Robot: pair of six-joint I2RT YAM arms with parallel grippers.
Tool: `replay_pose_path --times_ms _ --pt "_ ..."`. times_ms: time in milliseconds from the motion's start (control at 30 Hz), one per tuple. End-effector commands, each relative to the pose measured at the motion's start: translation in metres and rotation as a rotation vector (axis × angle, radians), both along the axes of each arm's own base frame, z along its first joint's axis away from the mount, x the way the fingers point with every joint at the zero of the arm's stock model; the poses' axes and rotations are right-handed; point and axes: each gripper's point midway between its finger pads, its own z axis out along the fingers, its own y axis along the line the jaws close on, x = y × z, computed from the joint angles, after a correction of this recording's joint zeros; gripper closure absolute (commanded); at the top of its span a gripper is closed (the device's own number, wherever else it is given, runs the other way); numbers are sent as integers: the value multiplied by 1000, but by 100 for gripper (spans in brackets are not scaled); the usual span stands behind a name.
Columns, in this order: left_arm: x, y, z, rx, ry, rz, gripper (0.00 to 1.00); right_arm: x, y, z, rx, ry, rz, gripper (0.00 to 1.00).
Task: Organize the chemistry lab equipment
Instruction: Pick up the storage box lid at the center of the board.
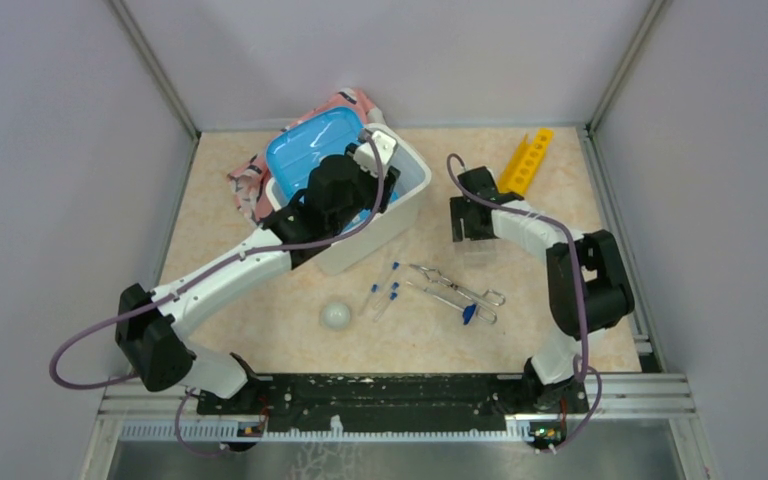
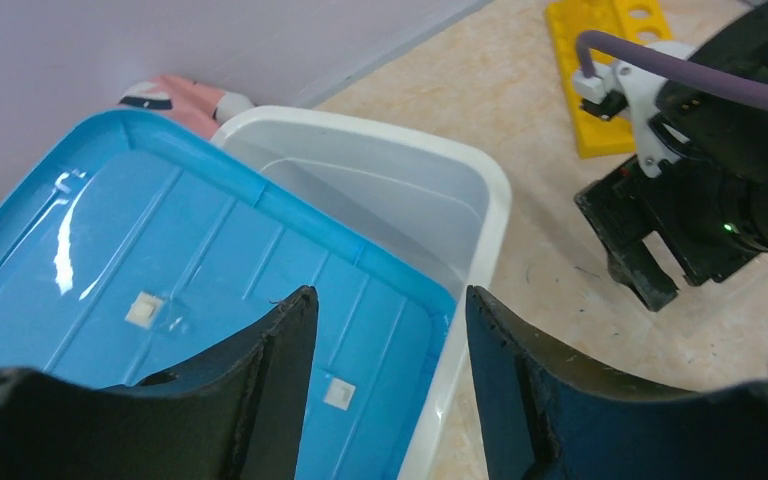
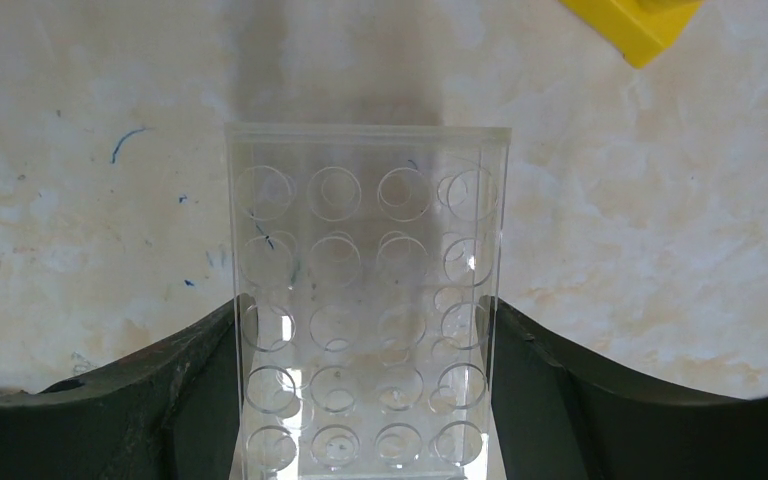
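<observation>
Seemingly lid handling: left tool (image 2: 385, 300) is held spread over the blue lid (image 2: 190, 260) on the white bin (image 2: 480, 200). Right of the bin, a clear rack (image 3: 365, 220) is flanked by the right tool (image 3: 362, 305), grip unclear. Tubes (image 1: 388, 290), tongs (image 1: 450, 285), ball (image 1: 336, 316) are scattered before the bin; lid must be cleared next.

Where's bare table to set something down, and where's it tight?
Bare: near-left table between whitish ball and left arm; far edge between white bin and yellow rack. Crowded: centre, where capped tubes and tongs lie close together.

cloth (image 1: 247, 188) mostly behind bin (image 1: 415, 175), clear rack (image 3: 370, 300) base cropped, maybe gripped
</observation>
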Motion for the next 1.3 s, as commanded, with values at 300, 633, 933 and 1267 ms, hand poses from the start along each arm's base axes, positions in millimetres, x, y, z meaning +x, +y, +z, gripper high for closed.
replay_pose_path --times_ms 300,633,933,1267 --pt "40 101 8 -130 21 401 32 0 11 -19 52 -16 18 54" --pt "55 161 4 -204 61 543 29 -7 12 -31 63 -2 13 52" --pt "60 194 -3 -296 86 592 26 -9 14 -37 77 7 13 41" --pt "68 228 -21 -384 111 604 20 -10 18 -42 91 15 18 26"
